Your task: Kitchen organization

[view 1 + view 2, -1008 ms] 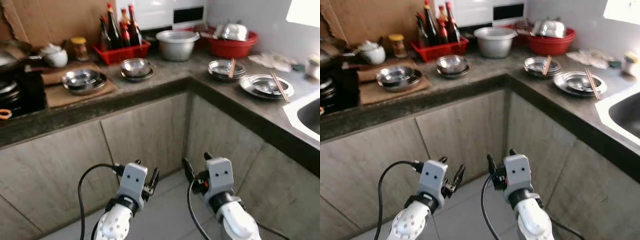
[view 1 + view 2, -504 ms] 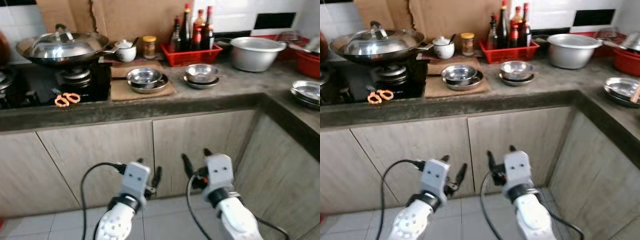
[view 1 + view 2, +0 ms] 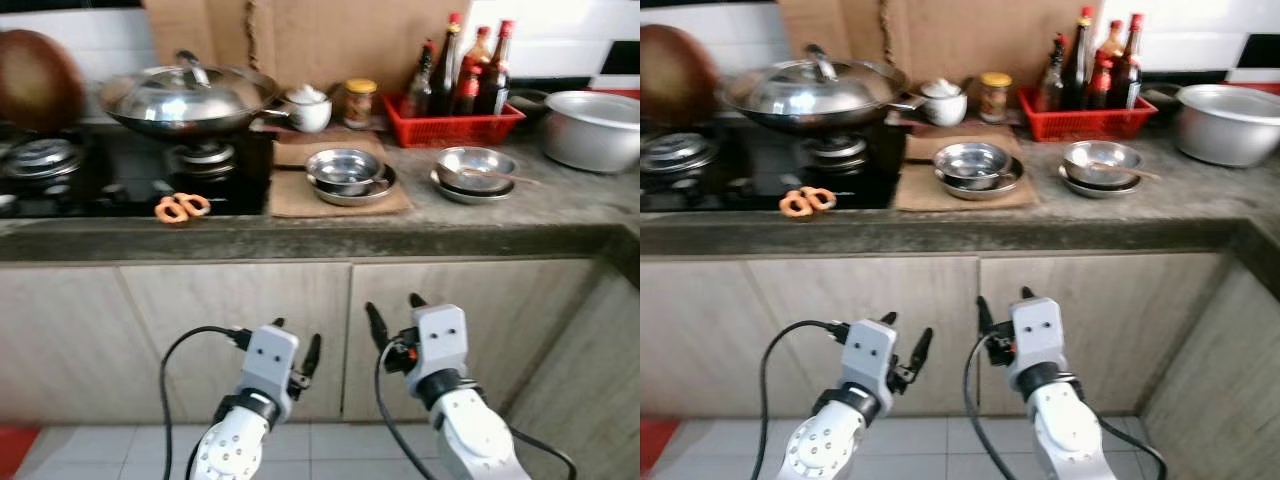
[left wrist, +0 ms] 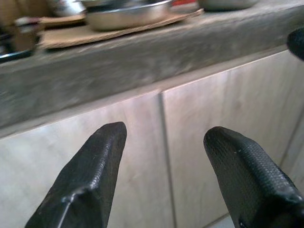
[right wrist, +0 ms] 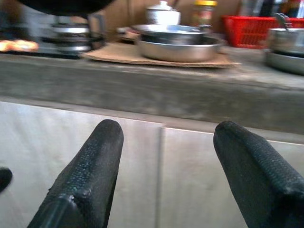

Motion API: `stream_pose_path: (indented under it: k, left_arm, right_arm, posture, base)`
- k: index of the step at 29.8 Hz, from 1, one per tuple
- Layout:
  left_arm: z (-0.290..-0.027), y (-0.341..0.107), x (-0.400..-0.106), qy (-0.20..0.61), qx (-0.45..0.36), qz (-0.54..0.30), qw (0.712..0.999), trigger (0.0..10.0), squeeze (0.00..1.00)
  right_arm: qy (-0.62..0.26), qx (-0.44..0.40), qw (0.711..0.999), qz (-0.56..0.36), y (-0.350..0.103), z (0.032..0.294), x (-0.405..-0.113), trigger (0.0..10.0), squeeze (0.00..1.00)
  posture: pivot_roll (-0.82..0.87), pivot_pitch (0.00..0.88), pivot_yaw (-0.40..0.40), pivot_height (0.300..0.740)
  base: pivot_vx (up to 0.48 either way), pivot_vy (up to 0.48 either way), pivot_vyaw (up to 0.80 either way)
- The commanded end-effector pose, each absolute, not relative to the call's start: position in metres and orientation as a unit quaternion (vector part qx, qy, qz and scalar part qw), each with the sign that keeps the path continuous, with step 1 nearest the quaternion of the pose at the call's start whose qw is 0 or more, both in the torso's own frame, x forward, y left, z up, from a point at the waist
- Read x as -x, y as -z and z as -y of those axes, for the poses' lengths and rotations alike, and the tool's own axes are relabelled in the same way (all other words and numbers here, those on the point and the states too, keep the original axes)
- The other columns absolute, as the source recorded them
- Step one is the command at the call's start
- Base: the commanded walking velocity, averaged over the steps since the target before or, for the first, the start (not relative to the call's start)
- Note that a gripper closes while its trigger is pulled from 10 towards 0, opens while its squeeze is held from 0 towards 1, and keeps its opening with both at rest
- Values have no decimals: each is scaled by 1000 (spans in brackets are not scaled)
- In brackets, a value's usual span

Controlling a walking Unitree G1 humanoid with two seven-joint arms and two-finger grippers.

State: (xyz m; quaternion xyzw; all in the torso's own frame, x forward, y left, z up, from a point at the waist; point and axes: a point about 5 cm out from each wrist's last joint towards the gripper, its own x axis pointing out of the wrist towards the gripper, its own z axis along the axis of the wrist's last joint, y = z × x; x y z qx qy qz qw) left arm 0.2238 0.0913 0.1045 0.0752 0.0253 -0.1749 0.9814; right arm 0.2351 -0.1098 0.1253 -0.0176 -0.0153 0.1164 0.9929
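Observation:
On the grey counter (image 3: 480, 225), a stack of steel bowls (image 3: 348, 173) rests on a brown cardboard sheet (image 3: 290, 198). A second steel bowl set (image 3: 472, 171) lies to its right. A lidded wok (image 3: 188, 97) sits on the black stove (image 3: 110, 180), with orange scissors (image 3: 181, 207) at the stove's front edge. My left gripper (image 3: 297, 345) and right gripper (image 3: 392, 312) are both open and hold nothing, low in front of the cabinet doors (image 3: 260, 320). In the wrist views, the left fingers (image 4: 90, 180) and right fingers (image 5: 88, 175) point at the cabinet fronts below the counter edge.
A red basket of sauce bottles (image 3: 462, 100), a white teapot (image 3: 306, 108), a jar (image 3: 359, 102) and a large steel pot (image 3: 592, 128) stand along the back wall. A brown round object (image 3: 38, 80) is at far left. White floor tiles (image 3: 330, 440) lie below.
The camera has kept turning left: the sink and red basin have left the view, and the stove, wok and scissors now sit centre-left. Both grippers keep the same open pose.

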Motion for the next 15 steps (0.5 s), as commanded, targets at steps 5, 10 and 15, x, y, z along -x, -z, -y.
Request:
stream_pose_path:
  k: [5,10,15]
  left_arm:
    - [-84,-108,-223,185,-68,-17,980,10000,0]
    - [-84,-108,-223,186,-68,-17,980,10000,0]
    - [-83,-108,-223,190,-65,-17,980,10000,0]
  right_arm:
    - [-104,22,994,13,-125,116,-238,10000,0]
    - [-105,25,994,16,-127,118,-241,10000,0]
    - [-90,41,995,27,-132,130,-249,10000,0]
  posture:
    - [114,0,-19,740]
    - [117,0,-21,740]
    - [117,0,-20,740]
  base:
    - [295,0,0]
    - [295,0,0]
    - [294,0,0]
